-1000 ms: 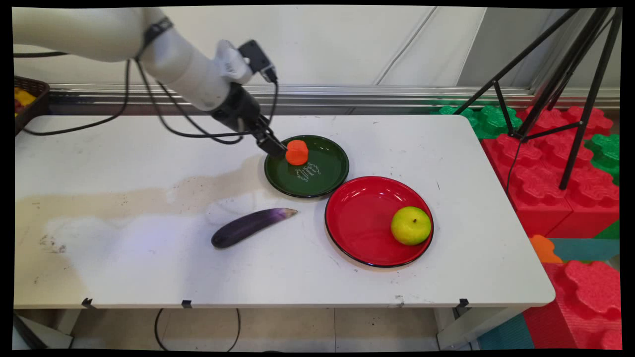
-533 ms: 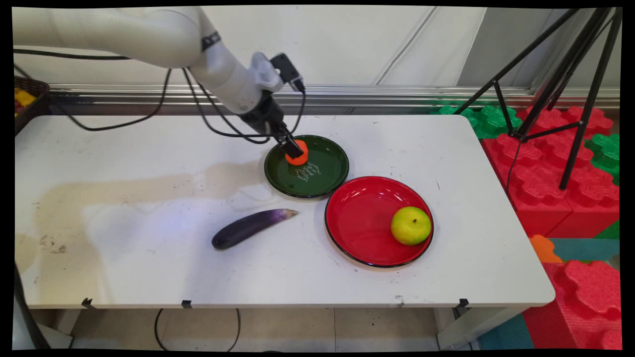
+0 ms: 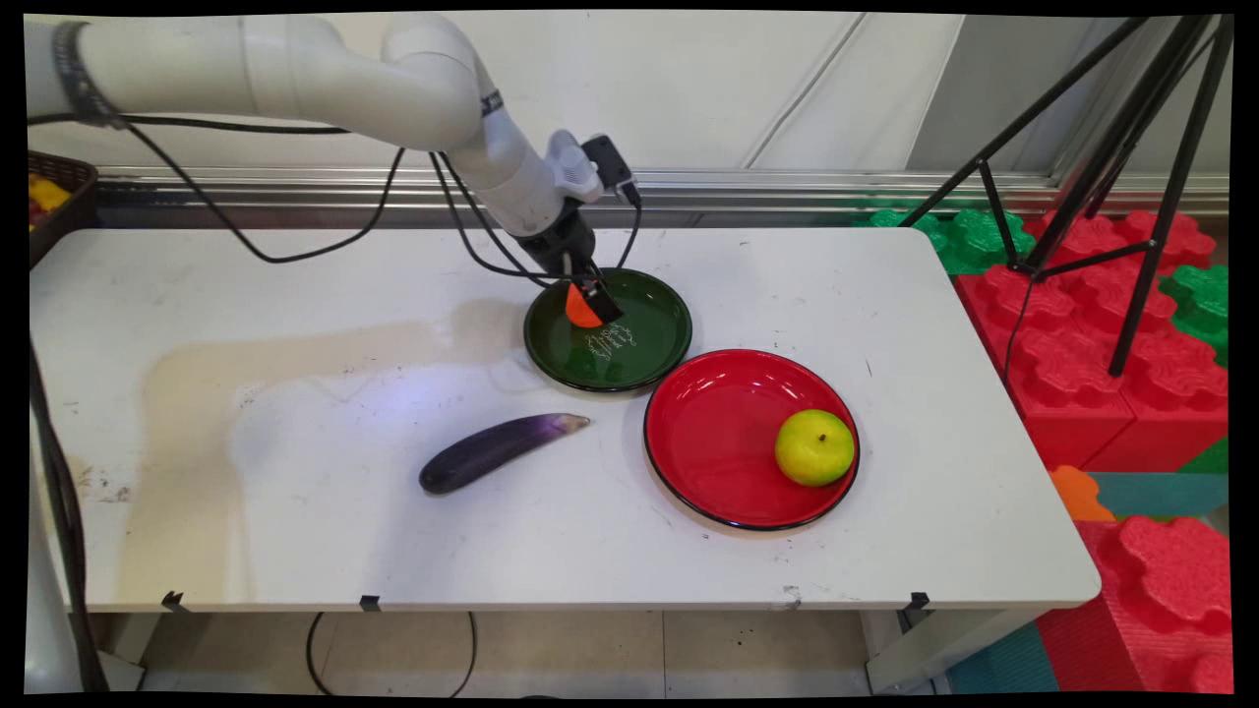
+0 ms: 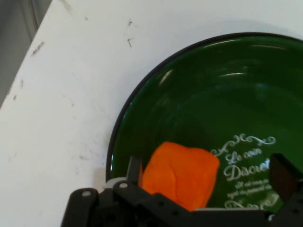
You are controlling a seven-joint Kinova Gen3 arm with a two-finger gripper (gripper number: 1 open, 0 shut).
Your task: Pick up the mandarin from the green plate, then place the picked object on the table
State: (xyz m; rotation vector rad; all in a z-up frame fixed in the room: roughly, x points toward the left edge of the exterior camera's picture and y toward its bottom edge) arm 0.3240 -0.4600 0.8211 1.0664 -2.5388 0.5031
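A small orange piece (image 3: 576,309) (image 4: 180,177) lies in the far left part of a dark green plate (image 3: 644,344) (image 4: 213,94) with white lettering. My gripper (image 3: 593,301) (image 4: 208,175) reaches down from the upper left and stands open over the piece. In the hand view the left finger (image 4: 134,169) is right beside the piece's edge. The right finger (image 4: 283,174) stands well clear of it, over the lettering. The arm hides part of the piece in the main view.
A red plate (image 3: 713,433) holding a yellow-green fruit (image 3: 814,447) sits to the front right of the green one. A purple eggplant (image 3: 497,447) lies on the table in front. A basket (image 3: 54,192) is at the far left; a tripod (image 3: 1116,157) and foam blocks (image 3: 1082,344) stand right.
The arm has swung to the right and the gripper, first at the orange piece's left side, now stands over it. The plates, fruit and eggplant have not moved.
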